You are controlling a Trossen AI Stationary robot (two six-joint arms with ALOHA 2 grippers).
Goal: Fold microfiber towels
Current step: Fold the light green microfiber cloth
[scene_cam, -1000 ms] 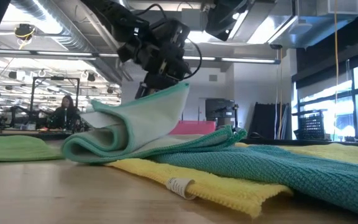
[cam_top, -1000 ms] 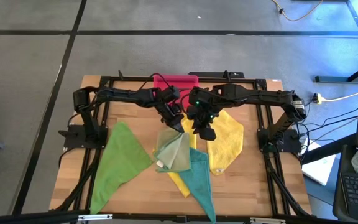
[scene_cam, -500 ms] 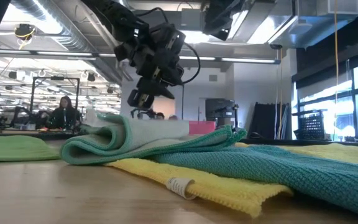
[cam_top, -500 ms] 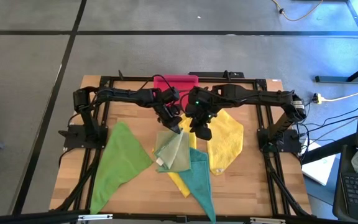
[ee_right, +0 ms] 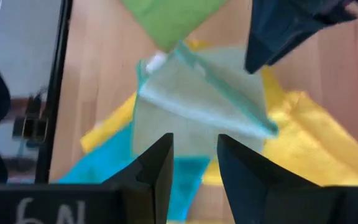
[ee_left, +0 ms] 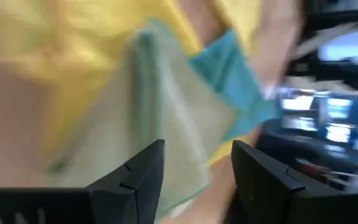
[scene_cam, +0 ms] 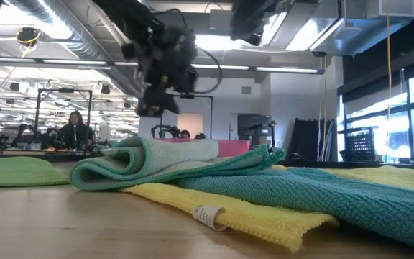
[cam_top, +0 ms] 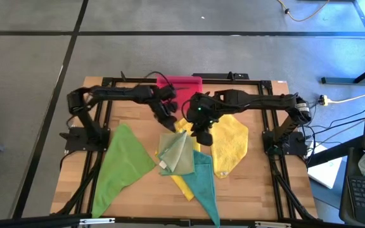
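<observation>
The pale olive towel (cam_top: 176, 154) lies folded over on itself at the table's middle, on a yellow towel (cam_top: 184, 185) and the teal towel (cam_top: 205, 182). In the low view it is a flat folded bundle (scene_cam: 149, 160). The bright green towel (cam_top: 123, 163) lies spread at the left, and a second yellow towel (cam_top: 230, 143) at the right. My left gripper (cam_top: 167, 119) is open and empty, above the olive towel's far edge (ee_left: 166, 106). My right gripper (cam_top: 203, 135) is open and empty, above the towel's far right side (ee_right: 197, 106).
The pink tray (cam_top: 180, 82) stands at the table's far edge, behind both grippers. Black frame rails (cam_top: 104, 95) run along the table's sides. Bare wood (cam_top: 265, 190) shows at the near right. A person sits in the room far behind the table (scene_cam: 72, 129).
My left gripper has let go of the olive towel's raised edge and moved toward the left. The raised flap has dropped flat onto the rest of the folded towel. My right gripper has shifted slightly toward the left.
</observation>
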